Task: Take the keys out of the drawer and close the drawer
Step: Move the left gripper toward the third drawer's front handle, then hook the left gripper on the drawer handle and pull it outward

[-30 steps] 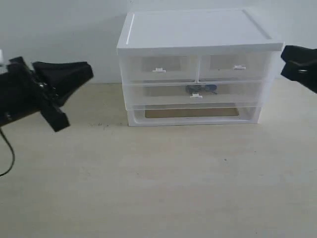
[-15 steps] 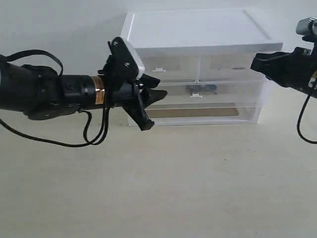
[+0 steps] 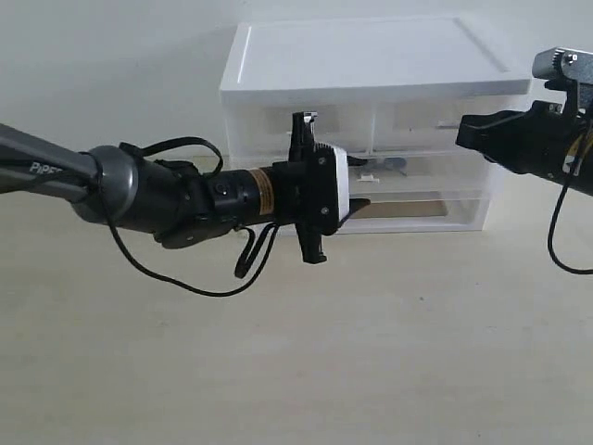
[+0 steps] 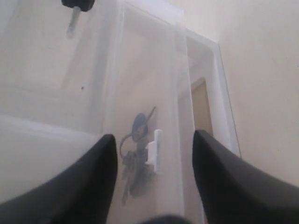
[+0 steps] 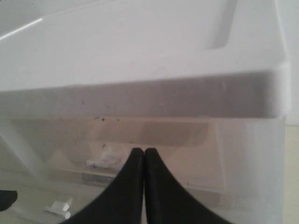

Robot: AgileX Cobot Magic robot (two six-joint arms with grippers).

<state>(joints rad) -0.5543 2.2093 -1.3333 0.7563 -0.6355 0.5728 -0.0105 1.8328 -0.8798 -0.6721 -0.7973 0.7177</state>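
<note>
Light is bright, soft and even, with only faint shadows on the table (image 3: 371, 352). Wrist views look washed out and hazy; the keys (image 4: 133, 158) show blurred.

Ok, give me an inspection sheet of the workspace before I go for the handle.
Surface: beige tabletop, with the white drawer unit standing on it.
Job's things: wide drawer shut; keys inside it, behind the tab handle.
Clutter: nothing seen.
Grippers: left gripper open, fingers either side of the tab handle, not gripping it; right gripper shut and empty, at the upper right drawer.
Cables: black cable loops under the left arm; another cable hangs from the right arm.
Surroundings: white wall behind.
</note>
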